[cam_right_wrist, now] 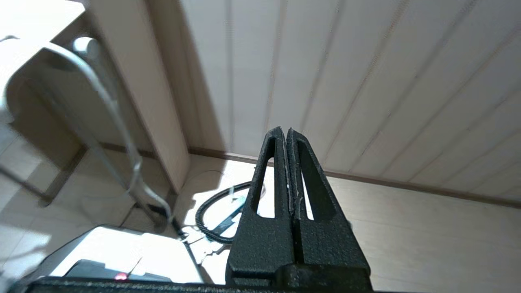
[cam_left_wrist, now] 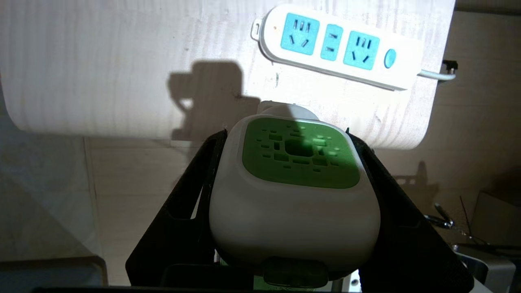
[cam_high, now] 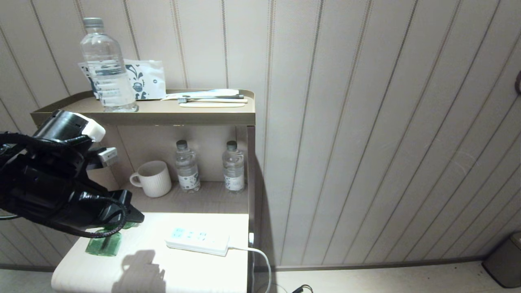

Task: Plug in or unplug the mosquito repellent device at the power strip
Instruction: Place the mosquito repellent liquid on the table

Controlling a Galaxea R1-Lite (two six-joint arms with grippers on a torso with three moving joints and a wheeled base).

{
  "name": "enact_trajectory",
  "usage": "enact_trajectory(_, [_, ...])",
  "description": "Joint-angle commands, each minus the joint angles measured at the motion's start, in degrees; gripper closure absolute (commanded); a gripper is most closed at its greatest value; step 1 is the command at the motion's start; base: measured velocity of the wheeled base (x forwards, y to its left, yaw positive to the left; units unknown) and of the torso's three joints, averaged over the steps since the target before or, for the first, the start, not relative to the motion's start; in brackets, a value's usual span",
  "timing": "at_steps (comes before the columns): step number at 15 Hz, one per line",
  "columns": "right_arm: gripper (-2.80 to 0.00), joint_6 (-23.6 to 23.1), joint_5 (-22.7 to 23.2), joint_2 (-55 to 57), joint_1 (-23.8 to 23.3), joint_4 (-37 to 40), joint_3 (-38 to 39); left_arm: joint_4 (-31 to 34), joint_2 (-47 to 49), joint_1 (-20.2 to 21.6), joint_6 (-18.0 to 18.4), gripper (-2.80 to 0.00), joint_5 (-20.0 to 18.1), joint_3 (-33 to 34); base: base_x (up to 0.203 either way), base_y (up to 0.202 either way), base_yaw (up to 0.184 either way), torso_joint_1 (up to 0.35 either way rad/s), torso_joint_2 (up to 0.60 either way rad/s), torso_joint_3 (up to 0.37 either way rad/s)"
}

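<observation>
My left gripper [cam_high: 131, 217] is shut on the mosquito repellent device [cam_left_wrist: 295, 191], its black fingers [cam_left_wrist: 203, 179] pressing both sides of the white head with the green vented top. In the head view only the device's translucent green bottle [cam_high: 103, 243] shows, low at the left of the pale tabletop [cam_high: 179, 268]; I cannot tell whether it touches. The power strip [cam_high: 197, 240] lies flat to its right, apart from it, with every socket [cam_left_wrist: 298, 38] empty. My right gripper [cam_right_wrist: 286, 132] is shut on nothing, out of the head view, hanging over the floor beside the cabinet.
A mug [cam_high: 152, 179] and two small water bottles [cam_high: 187, 167] stand in the niche behind the tabletop. A large bottle [cam_high: 106, 67], a packet and toothbrushes sit on the top shelf. The strip's white cord [cam_high: 260, 255] drops over the right edge. A bin [cam_high: 504, 260] stands far right.
</observation>
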Motion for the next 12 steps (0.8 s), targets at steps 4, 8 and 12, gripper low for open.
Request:
enact_trajectory(4, [0.00, -0.50, 0.23, -6.01, -8.79, 1.39, 0.02, -1.74, 1.13, 0.03, -0.04, 0.00, 0.01, 1.50, 0.000, 0.000, 0.000, 0.000, 0.00, 0.000])
enact_trajectory(8, [0.00, -0.08, 0.07, -15.37, -6.72, 2.07, 0.02, -1.84, 0.20, 0.03, -0.13, 0.00, 0.01, 1.69, 0.000, 0.000, 0.000, 0.000, 0.00, 0.000])
enact_trajectory(12, [0.00, 0.17, 0.24, -15.46, -6.72, 2.07, 0.02, -6.96, -3.72, 0.12, 0.11, 0.00, 0.09, 7.06, 0.000, 0.000, 0.000, 0.000, 0.00, 0.000])
